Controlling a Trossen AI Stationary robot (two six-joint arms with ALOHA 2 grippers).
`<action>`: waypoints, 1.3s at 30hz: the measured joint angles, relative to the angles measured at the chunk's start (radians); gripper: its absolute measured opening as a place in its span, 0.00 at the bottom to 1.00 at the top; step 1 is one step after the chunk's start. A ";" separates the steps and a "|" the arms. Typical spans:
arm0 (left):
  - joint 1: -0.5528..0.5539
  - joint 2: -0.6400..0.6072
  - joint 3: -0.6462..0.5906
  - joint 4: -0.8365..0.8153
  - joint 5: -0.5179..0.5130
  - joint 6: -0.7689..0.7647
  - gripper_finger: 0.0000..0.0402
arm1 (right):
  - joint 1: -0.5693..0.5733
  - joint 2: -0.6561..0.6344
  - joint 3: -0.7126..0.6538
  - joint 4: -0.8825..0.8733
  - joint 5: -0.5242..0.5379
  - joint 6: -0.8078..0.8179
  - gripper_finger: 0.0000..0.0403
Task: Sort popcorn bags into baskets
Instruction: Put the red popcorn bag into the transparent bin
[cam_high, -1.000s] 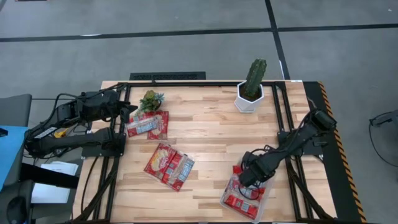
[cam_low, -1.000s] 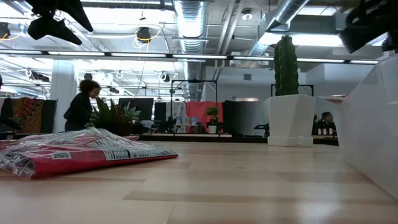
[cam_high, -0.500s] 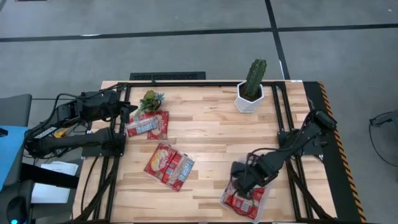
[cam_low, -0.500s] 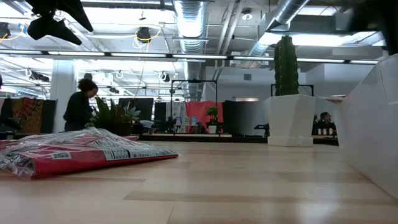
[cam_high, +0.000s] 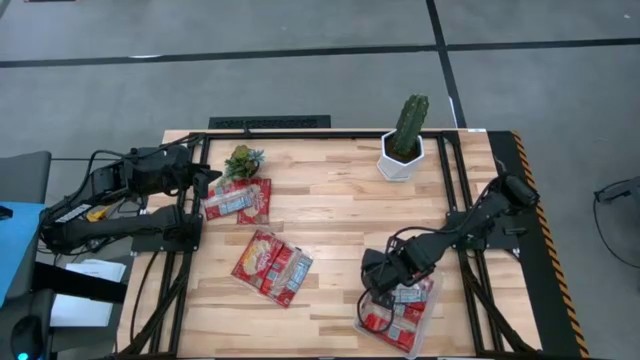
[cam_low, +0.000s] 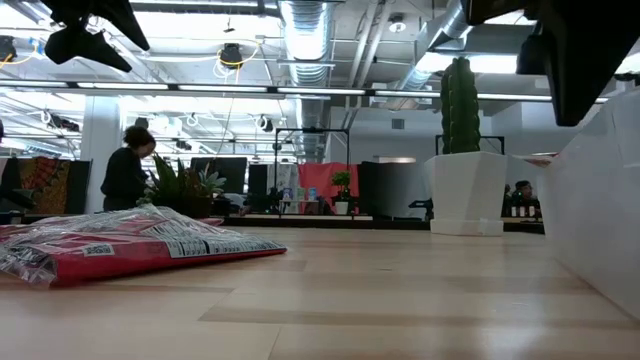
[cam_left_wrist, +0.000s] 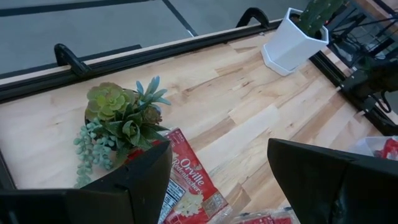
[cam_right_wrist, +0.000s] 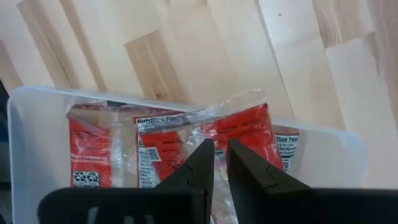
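Tray (cam_high: 425, 318): near right, several bags (cam_high: 392, 318) already inside.
Loose bags (cam_high: 271, 266): mid-left, and far left (cam_high: 238, 200) (still unsorted).
Right gripper (cam_high: 372, 276): above the tray's left edge, fingers nearly closed, empty.
Left gripper (cam_high: 213, 178): far left, partly open, empty.

Both arms are matte black, made of jointed round segments with thin black cables; the left arm (cam_high: 110, 190) carries a small yellow mark.

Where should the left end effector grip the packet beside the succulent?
Likely the edge away from the succulent, coming straight down: the popcorn bag lies flat, with bare table on that side. The left end effector hovers open by it.
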 joint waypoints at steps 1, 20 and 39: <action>0.000 0.000 0.000 0.000 0.000 0.000 0.63 | -0.001 0.000 0.000 -0.001 0.001 0.000 0.16; 0.000 0.000 0.000 0.000 -0.001 0.017 0.63 | 0.034 0.017 -0.001 0.072 -0.004 0.008 0.10; 0.000 0.000 0.000 0.000 -0.002 0.015 0.63 | -0.006 0.001 0.000 0.029 0.032 0.063 0.07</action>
